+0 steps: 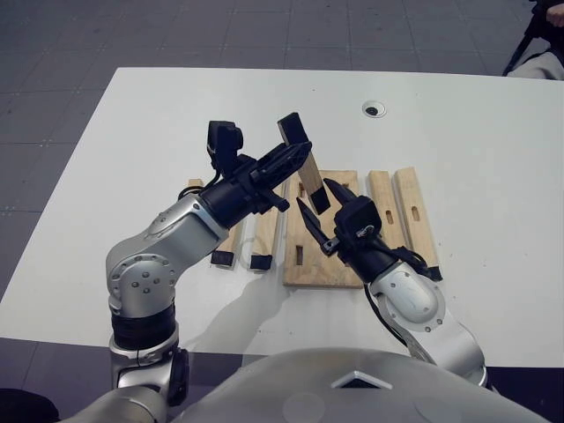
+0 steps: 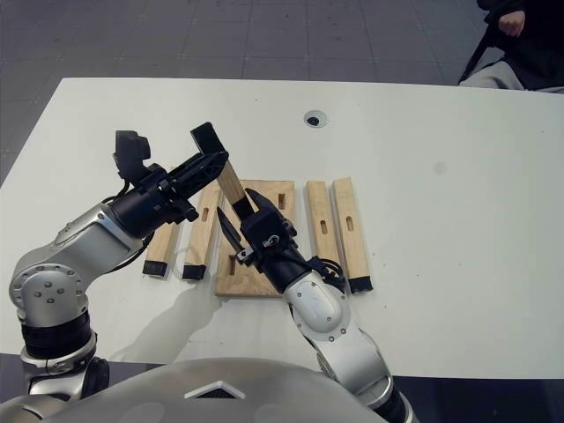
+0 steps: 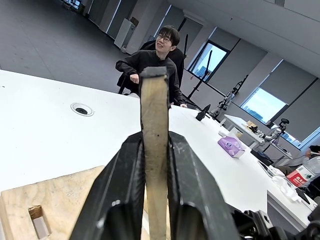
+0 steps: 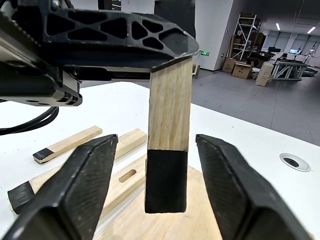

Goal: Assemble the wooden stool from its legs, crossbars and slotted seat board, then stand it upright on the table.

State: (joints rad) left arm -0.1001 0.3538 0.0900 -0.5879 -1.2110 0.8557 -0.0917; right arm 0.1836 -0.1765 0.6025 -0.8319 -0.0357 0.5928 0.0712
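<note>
Handover in hand, with one crossbar up over the board.
Mid-frame, the left gripper point(image 1: 295, 160) pinches the crossbar point(image 1: 304, 167), which is tilted with its black lower end hanging above the seat board point(image 1: 313, 273). The right gripper point(image 4: 157, 150) is spread, fingers either side of that end and apart from it. We reckon the next move is drawing the right clear of the crossbar — leaving it to the left. Other wooden pieces point(image 1: 412, 216) lie flat just right of the board.

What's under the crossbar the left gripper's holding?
The seat board, flat on the table; the crossbar's black end hangs over it, between the open right gripper's fingers. Board directly beneath: covered.
</note>
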